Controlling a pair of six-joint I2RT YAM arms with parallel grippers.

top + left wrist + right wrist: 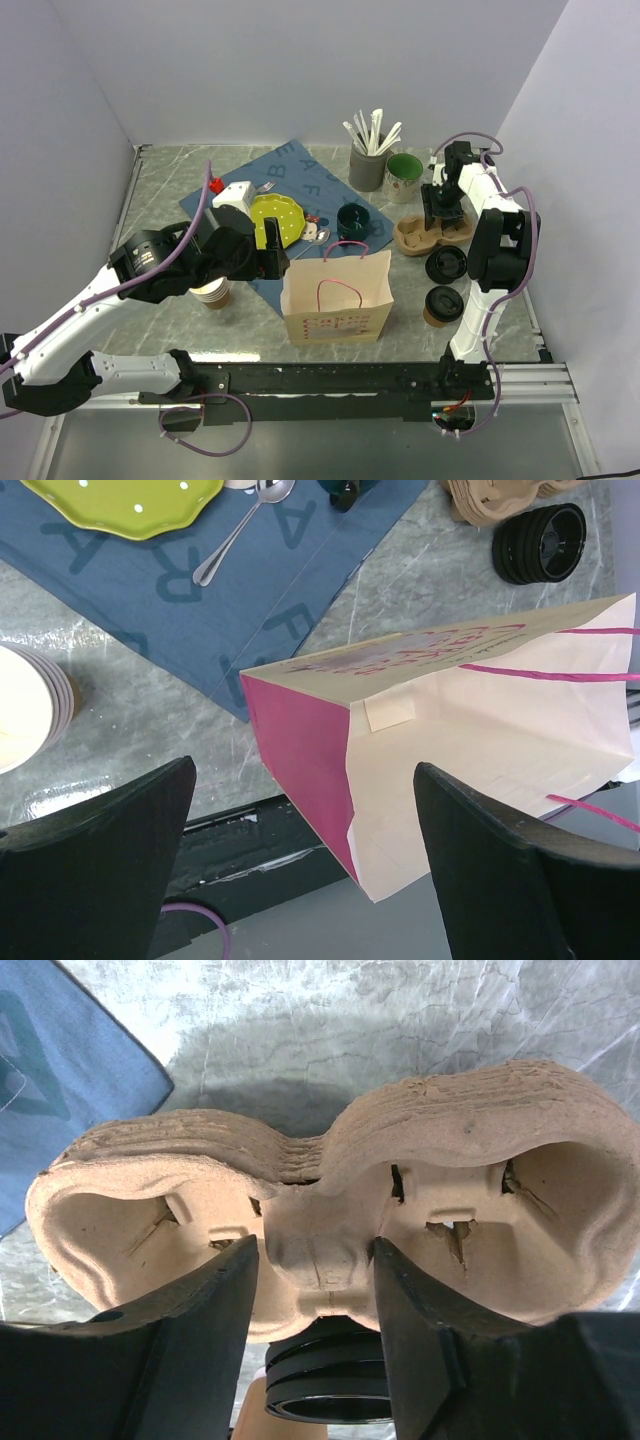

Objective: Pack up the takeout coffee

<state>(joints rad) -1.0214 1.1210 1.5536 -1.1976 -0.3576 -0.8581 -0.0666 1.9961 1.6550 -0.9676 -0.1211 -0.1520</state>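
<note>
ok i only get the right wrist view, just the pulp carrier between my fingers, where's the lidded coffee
Observer: The takeout coffee stands on the table toward the near edge, closer to the arm bases than the cup carrier.
Operator: and the bag, is it up
Observer: Yes, the paper bag stands upright with its mouth open, left of the coffee.
Operator: left arm in the way
Observer: The left gripper hovers wide open by the bag's left edge, holding nothing.
</note>
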